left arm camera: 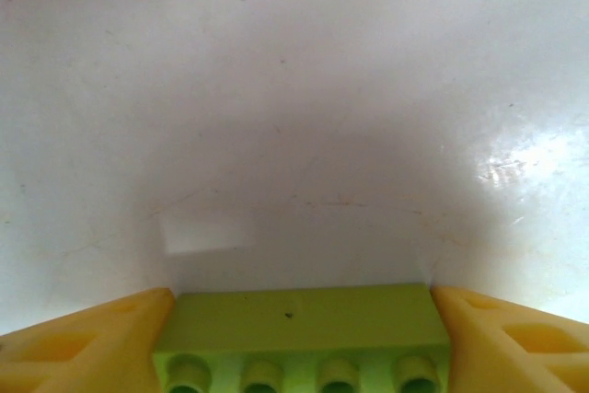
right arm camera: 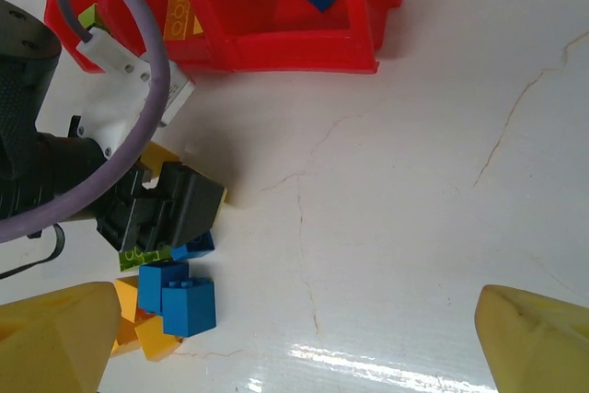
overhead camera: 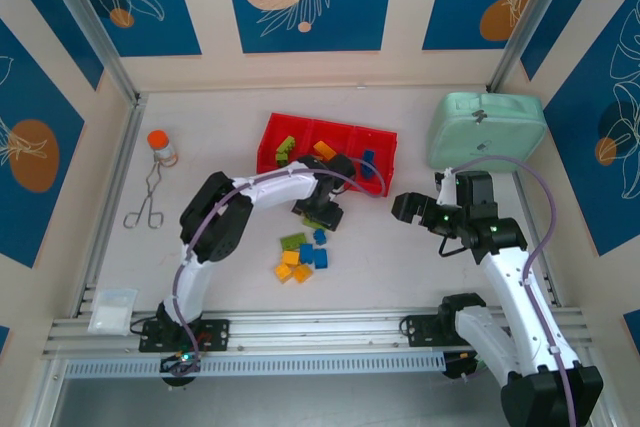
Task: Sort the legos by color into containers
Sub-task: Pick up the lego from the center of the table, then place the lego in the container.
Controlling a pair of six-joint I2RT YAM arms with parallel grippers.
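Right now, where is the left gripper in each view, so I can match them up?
Top external: left gripper at centre, just below the red tray.
Left wrist: yellow fingertips in both bottom corners, green brick between.
Right wrist: the gripper left of centre, below the tray.
Shared landmark: the green brick under it, in both wrist views.

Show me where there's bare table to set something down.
Bare: the left side between forceps, bag and left arm; the front between brick pile and right arm. Crowded: tray to pile, where the left hand grips a green brick.
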